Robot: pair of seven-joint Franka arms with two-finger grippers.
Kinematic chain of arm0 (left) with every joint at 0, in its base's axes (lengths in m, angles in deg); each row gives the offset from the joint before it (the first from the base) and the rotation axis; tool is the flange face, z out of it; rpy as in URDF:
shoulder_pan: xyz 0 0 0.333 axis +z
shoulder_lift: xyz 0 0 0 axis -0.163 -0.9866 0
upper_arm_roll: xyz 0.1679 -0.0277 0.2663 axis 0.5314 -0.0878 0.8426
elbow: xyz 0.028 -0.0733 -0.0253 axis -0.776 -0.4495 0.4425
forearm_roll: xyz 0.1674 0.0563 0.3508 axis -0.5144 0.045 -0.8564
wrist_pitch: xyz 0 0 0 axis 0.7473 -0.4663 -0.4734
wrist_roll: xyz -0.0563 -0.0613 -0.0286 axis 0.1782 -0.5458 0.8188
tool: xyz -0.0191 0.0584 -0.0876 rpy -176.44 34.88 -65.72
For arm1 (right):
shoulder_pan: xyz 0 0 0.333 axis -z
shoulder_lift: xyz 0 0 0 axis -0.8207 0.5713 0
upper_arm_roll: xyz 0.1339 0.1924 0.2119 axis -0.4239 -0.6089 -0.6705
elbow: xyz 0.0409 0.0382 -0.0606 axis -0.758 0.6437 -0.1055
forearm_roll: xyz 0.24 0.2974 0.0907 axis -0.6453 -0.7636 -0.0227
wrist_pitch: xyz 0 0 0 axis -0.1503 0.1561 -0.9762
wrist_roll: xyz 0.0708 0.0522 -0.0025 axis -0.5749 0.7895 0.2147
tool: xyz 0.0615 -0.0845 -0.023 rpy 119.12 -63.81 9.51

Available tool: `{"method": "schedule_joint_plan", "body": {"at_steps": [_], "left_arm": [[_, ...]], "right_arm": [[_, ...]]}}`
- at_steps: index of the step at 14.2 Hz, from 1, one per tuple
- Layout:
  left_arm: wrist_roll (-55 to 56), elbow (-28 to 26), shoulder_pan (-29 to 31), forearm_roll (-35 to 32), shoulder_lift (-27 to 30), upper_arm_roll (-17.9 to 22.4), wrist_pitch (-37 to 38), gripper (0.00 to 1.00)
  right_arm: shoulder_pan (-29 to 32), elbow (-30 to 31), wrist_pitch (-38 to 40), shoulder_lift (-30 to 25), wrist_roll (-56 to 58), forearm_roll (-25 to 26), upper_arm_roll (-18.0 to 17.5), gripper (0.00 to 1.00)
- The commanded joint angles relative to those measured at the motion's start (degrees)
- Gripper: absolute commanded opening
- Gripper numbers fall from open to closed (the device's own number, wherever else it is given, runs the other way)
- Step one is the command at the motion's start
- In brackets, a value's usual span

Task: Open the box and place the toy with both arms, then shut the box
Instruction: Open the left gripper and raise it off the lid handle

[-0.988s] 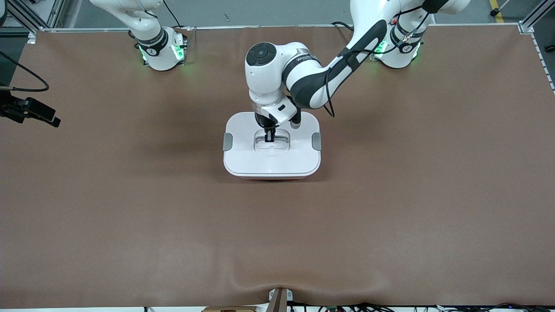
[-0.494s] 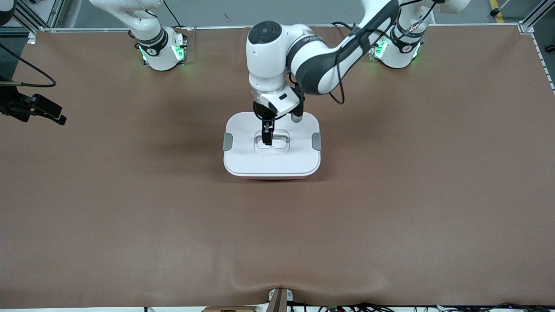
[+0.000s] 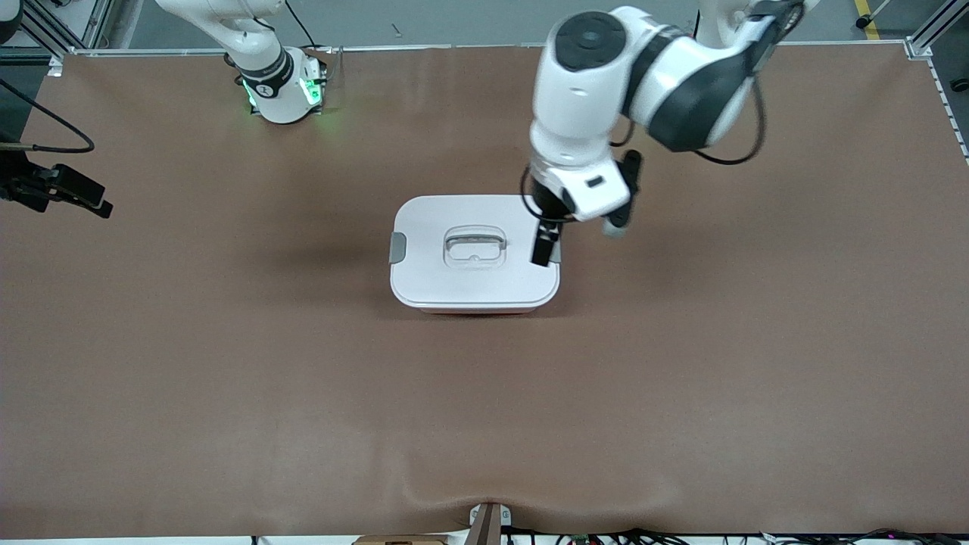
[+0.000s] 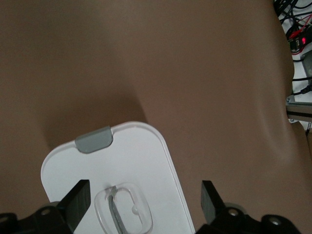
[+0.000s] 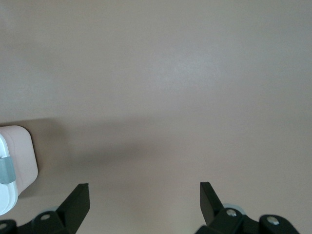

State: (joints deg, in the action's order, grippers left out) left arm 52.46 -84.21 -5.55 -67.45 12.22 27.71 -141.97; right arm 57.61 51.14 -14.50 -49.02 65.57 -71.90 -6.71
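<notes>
A high front camera faces the bases; both wrist cameras look down, sharing the box [image 3: 475,253] with it.

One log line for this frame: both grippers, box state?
left gripper: open, over box's clip end | right gripper: open, waiting over table | lid: on | toy: unseen

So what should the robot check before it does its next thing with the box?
1. Lid sits flat on the box: ok.
2. Clear handle free of any gripper: ok.
3. Left gripper open, over the lid's edge toward the left arm's end: ok.
4. Right gripper open, empty, waiting over bare table: ok.
5. Grey clips snapped shut: cannot tell.
6. Toy inside the box: cannot tell.
</notes>
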Motion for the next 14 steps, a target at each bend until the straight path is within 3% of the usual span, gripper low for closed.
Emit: {"method": "schedule_joint_plan", "body": {"at_steps": [1,10,12,14], "left_arm": [[-11.6,-1.1,4.7,3.0,3.2,-0.4,4.2,1.0],[-48.6,-0.9,17.1,3.4,8.8,-0.5,13.4,1.0],[-58.5,-0.9,20.1,6.4,11.0,0.2,14.6,1.0],[-67.6,-1.2,17.0,7.9,13.0,6.9,16.9,1.0]], "right_arm": [[0.6,0.0,0.5,-0.4,-0.8,0.3,-0.1,1.0],[0.6,0.0,0.6,-0.5,-0.5,0.0,-0.1,1.0],[0.7,0.0,0.5,-0.5,-0.3,0.0,-0.1,1.0],[0.7,0.0,0.9,-0.5,-0.3,0.0,-0.1,1.0]]}}
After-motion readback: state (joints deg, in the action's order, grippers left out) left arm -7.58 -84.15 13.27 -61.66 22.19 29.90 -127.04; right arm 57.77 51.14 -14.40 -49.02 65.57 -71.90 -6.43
